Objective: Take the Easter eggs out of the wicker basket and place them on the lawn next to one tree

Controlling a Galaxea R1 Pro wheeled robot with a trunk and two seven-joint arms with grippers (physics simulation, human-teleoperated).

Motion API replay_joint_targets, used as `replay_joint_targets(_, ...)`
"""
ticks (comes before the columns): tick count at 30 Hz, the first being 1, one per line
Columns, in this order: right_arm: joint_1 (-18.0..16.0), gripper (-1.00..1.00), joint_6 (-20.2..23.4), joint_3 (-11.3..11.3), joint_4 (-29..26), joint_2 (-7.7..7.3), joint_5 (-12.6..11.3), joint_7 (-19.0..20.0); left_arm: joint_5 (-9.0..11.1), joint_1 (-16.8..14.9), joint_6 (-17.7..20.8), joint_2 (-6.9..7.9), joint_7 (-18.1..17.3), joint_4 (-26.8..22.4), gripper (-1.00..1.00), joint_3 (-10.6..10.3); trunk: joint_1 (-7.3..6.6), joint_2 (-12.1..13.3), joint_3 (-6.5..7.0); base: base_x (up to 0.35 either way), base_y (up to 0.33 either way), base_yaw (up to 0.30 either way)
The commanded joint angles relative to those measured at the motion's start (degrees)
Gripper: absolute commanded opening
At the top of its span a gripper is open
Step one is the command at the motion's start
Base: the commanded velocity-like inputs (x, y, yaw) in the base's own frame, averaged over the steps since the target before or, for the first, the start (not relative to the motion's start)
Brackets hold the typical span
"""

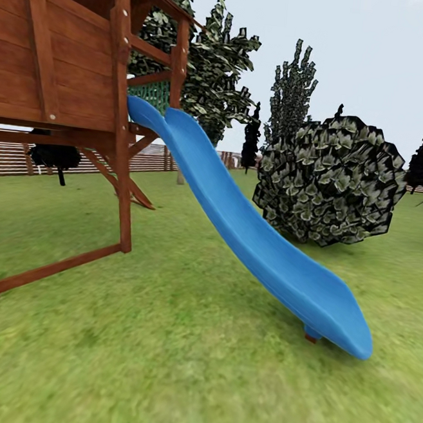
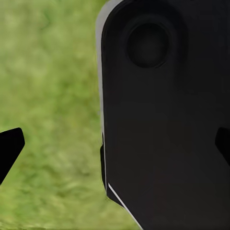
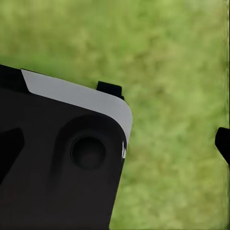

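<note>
The Easter eggs and the wicker basket are out of view. In the head view the lawn (image 1: 157,368) spreads wide and green through the garden. A leafy tree (image 1: 219,63) rises behind the play tower, its trunk mostly hidden. My left gripper (image 2: 116,147) is open, its two dark fingertips (image 2: 9,148) far apart, with grass and a dark panel of my own body beyond them. My right gripper (image 3: 116,146) is open too, one fingertip (image 3: 223,143) over grass and nothing held.
A wooden play tower (image 1: 65,55) stands at the left, and its blue slide (image 1: 254,241) runs down to the lawn at centre right. A big round shrub (image 1: 331,178) sits behind the slide. Dark conifers (image 1: 292,83) and a slat fence (image 1: 10,156) line the back.
</note>
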Motion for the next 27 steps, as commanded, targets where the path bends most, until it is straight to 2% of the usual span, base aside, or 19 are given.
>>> replay_joint_targets(1,-0.1,1.00,-0.4,0.2,0.2,-0.01,0.1,0.0,-0.1,0.0,-0.1,0.02,0.1,0.0,1.00,-0.1,0.03,0.0,-0.05,0.266,-0.214,0.000)
replay_joint_targets(9,-0.1,1.00,-0.4,0.3,0.2,-0.02,0.1,0.0,0.1,0.0,-0.3,-0.01,0.0,-0.1,1.00,-0.1,0.03,0.0,-0.05,0.061,-0.087,0.000)
replay_joint_targets(27,-0.1,1.00,-0.4,0.3,0.2,-0.01,0.1,0.1,0.2,0.0,-0.2,-0.04,0.2,0.0,1.00,0.0,0.03,0.0,-0.05,0.022,-0.310,0.000)
